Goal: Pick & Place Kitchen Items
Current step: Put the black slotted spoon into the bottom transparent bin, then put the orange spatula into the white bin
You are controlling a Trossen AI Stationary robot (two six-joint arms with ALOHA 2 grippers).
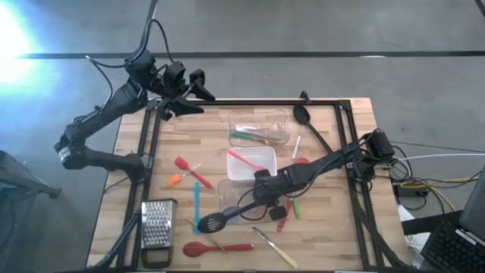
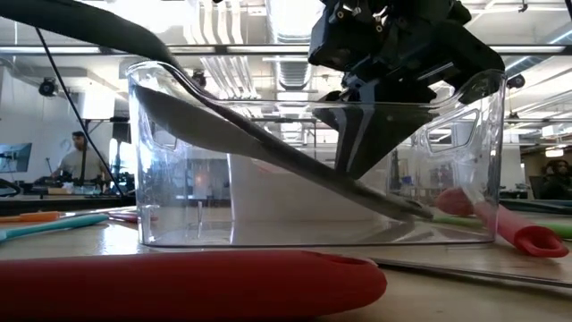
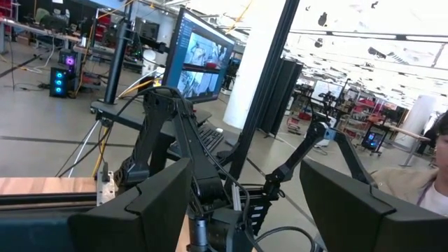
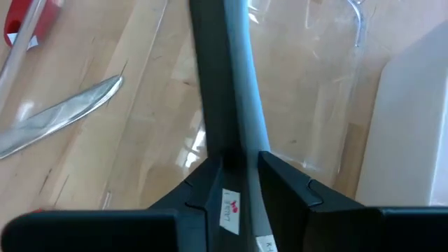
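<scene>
A black slotted spoon (image 1: 211, 222) lies slanted across the near clear tub (image 1: 231, 199). Its handle runs down inside the tub (image 2: 179, 224), and its head sticks out over the tub's near-left rim. My right gripper (image 1: 263, 194) reaches down into this tub and is shut on the handle. My left gripper (image 1: 193, 87) hangs open and high over the table's far-left corner, holding nothing; its wrist view (image 3: 245, 203) looks level into the room. Other utensils lie loose on the table. My right gripper pinches the slotted spoon's handle (image 4: 238, 150) between its two fingers, which lie across it. The fingers (image 2: 357, 152) come from above, slanting down from the table's right side. The handle's low end (image 2: 402, 210) is near the tub's floor, and the shaft leans up over the rim (image 2: 179, 76).
A far clear tub (image 1: 260, 127) holds green tools. A middle white-looking tub (image 1: 254, 165) holds a red spatula. On the table lie a box grater (image 1: 158, 227), a red spoon (image 1: 204, 248), a teal tool (image 1: 195, 199), a black ladle (image 1: 303, 115) and a knife (image 1: 276, 247).
</scene>
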